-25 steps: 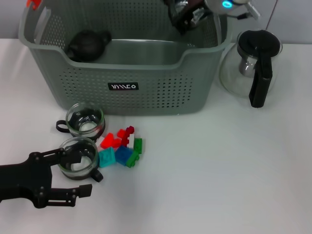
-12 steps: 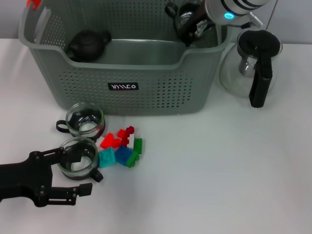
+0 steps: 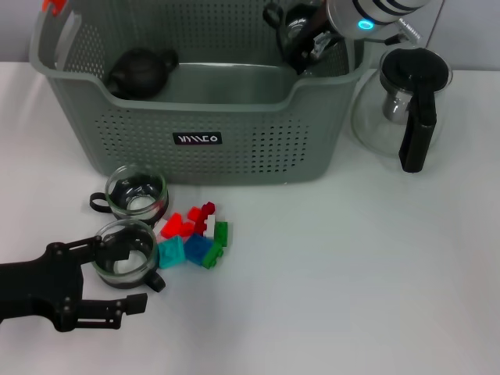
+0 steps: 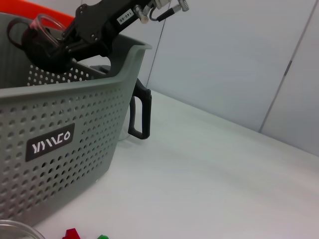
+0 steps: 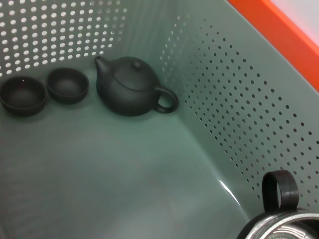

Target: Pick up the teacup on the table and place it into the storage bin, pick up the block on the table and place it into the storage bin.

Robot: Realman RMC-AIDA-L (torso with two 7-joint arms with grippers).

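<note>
Inside the storage bin point(image 3: 211, 133), the right end effector point(image 3: 301, 35) holds a teacup point(image 3: 291, 27).

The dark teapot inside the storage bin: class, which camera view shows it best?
The right wrist view: the dark teapot shows whole, spout to handle. The head view catches only its top over the storage bin rim; the left wrist view shows none.

Head cam: high, looking down on table and storage bin point(image 3: 195, 148). L wrist cam: low at table level, facing bin's labelled wall point(image 4: 50, 144). R wrist cam: close above bin interior point(image 5: 124, 164), below its jaws; all share bin.
</note>
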